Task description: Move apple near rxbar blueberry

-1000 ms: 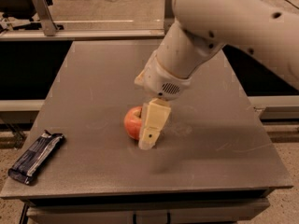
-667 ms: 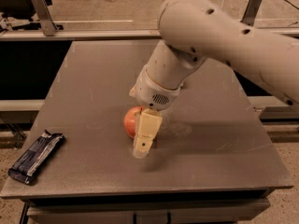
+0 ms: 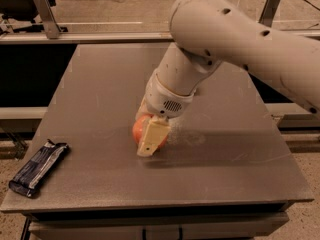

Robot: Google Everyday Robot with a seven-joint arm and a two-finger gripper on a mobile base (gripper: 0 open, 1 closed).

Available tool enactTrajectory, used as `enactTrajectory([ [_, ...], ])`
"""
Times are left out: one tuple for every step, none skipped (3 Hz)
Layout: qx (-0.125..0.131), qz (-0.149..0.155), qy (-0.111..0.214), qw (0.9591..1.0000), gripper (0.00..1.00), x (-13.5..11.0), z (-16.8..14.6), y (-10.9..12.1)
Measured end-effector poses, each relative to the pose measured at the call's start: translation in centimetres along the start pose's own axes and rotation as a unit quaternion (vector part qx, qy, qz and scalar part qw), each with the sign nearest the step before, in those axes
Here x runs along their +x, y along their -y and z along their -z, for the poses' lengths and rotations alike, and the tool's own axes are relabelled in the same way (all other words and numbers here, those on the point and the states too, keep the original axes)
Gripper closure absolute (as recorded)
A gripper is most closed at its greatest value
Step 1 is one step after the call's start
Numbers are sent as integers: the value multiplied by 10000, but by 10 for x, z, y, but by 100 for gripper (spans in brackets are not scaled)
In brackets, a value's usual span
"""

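The gripper was low over the middle of the grey table, its pale yellow end pressed right against the front of the apple, which sat on the tabletop partly hidden behind it. Whether the gripper was closed on the apple could not be told. The rxbar blueberry lay well apart, at the table's front left corner.

Free room and obstacles, as they stand:

- My hand: low over the middle of the surface, right at the apple.
- Apple to rxbar blueberry: bare grey top, with nothing in my way leftward.
- Rxbar blueberry: lies flat at the front left corner, close to the edges; the open room is on its inner side.
- My arm: fills the space above the right rear.
- Metal rail: runs beyond the far edge.
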State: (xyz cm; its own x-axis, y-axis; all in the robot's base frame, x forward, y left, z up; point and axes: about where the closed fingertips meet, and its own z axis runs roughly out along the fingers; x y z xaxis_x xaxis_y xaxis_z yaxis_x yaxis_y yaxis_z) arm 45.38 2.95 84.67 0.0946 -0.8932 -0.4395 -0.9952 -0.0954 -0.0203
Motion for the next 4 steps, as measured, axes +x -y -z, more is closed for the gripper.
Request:
enactTrajectory([
  [34, 113, 283, 9995, 65, -11, 4, 1],
  [-97, 618, 732, 9954, 88, -59, 5, 8],
  [-421, 1045, 997, 9886, 100, -114, -12, 24],
  [-844, 1358, 933, 9827, 82, -154, -52, 34],
])
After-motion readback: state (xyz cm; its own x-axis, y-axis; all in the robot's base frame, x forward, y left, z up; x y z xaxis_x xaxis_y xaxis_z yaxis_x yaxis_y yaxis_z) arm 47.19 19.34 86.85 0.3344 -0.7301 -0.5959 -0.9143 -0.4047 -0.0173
